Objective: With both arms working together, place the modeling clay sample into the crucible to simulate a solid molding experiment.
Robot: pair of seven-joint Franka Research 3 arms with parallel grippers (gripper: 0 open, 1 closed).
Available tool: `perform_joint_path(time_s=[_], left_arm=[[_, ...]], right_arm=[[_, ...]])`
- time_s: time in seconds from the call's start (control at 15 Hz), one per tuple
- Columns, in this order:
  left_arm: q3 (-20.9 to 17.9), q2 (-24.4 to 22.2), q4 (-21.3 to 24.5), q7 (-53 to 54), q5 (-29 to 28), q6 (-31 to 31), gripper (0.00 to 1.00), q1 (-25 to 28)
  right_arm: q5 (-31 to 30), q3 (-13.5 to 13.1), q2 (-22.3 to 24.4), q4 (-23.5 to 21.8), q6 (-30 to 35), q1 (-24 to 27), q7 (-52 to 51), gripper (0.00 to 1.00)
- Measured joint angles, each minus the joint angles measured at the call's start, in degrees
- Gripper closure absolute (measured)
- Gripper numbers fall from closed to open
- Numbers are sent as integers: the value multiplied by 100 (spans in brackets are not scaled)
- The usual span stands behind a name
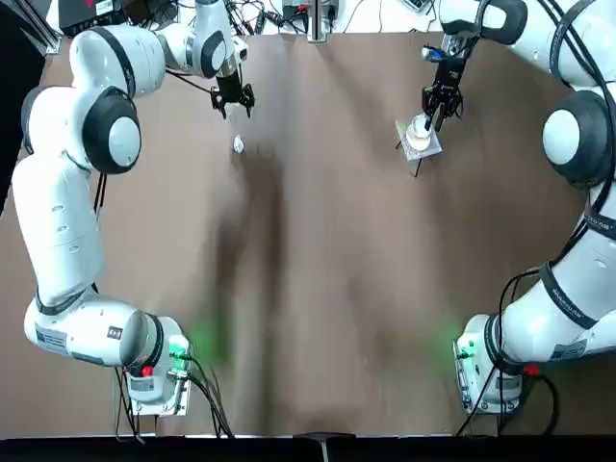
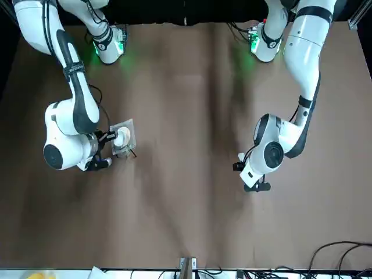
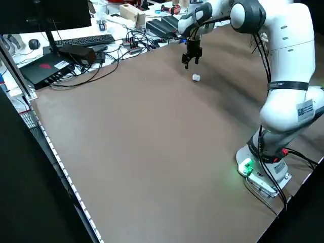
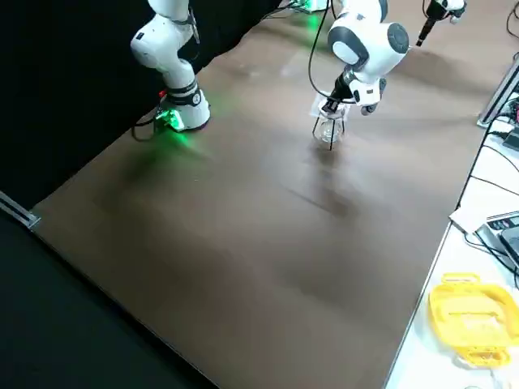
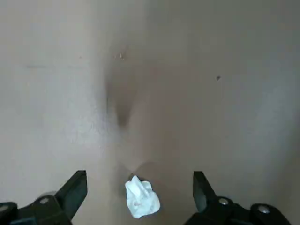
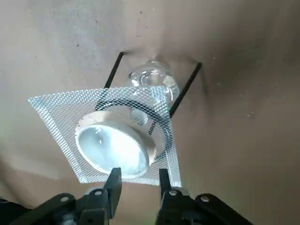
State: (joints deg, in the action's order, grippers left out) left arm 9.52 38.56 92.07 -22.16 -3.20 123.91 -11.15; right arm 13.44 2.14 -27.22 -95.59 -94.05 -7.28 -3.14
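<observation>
Left end effector (image 5: 140, 180) stands wide along the left wrist view's bottom, the modeling clay sample (image 5: 142, 198) between its fingers on the brown tabletop (image 1: 327, 289). Right end effector (image 6: 140, 172), fingers apart, is beside the crucible (image 6: 112, 149) on mesh (image 6: 61, 112) at the top view's upper right—contact unclear. Cables (image 1: 260, 17) line the upper edge.

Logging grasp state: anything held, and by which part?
Left gripper: nothing, open near clay. Right gripper: open at crucible's rim, contact can't be told.
</observation>
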Motion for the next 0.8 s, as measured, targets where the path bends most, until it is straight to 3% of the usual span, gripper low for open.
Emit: perform_joint_path(time_s=[0.33,0.47,0.53,0.73,0.8], left_arm=[[2,294,89,-45,-7,-59,1,-69],[3,323,174,-69,-7,-62,12,-79],[3,324,212,-74,-7,-88,12,-79],[5,322,234,-161,-7,-378,36,-79],[10,320,233,-173,-7,-498,38,-79]], right_arm=[[4,-1,-54,0,-46,-32,-4,63],[4,-5,-80,0,-60,-31,-21,63],[4,-8,-98,0,-76,-30,-37,64],[4,-11,-137,0,-96,-30,-67,68],[4,-12,-141,1,-100,-30,-85,69]])
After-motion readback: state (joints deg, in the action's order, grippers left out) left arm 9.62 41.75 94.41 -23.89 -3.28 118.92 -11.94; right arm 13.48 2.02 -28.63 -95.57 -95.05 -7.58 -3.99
